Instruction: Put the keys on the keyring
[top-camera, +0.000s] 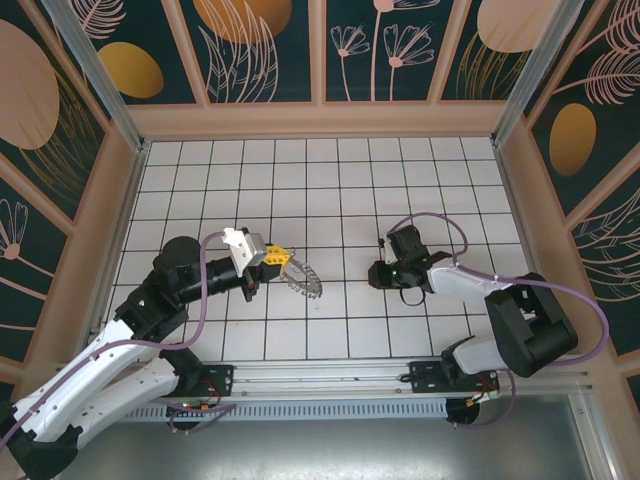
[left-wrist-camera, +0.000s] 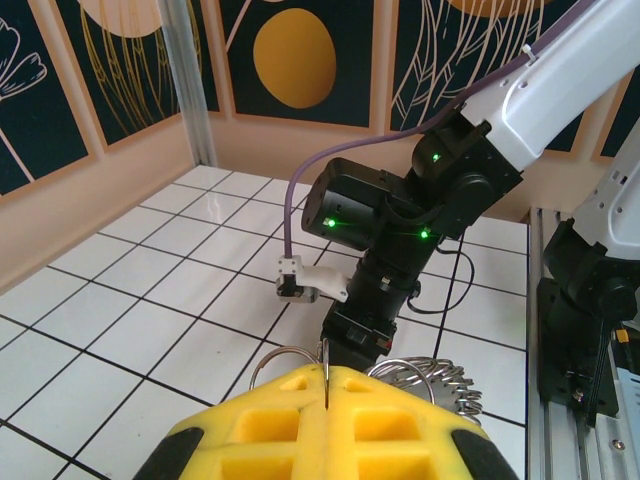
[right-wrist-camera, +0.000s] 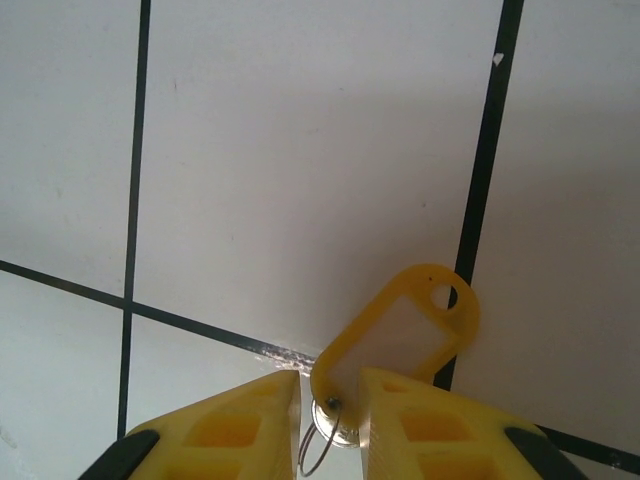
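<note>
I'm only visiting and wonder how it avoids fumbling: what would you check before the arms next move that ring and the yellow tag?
1. Left fingers shut on the keyring: ok.
2. Right fingers gripping the yellow tag: not yet, its lower end sits between them but they are still closing.
3. Key itself held: cannot tell; the tag and fingers hide what hangs below.
4. Tag brought up to the keyring: not ok, bare tiles lie between them.
5. Keyring's coil pried open for threading: cannot tell.
</note>
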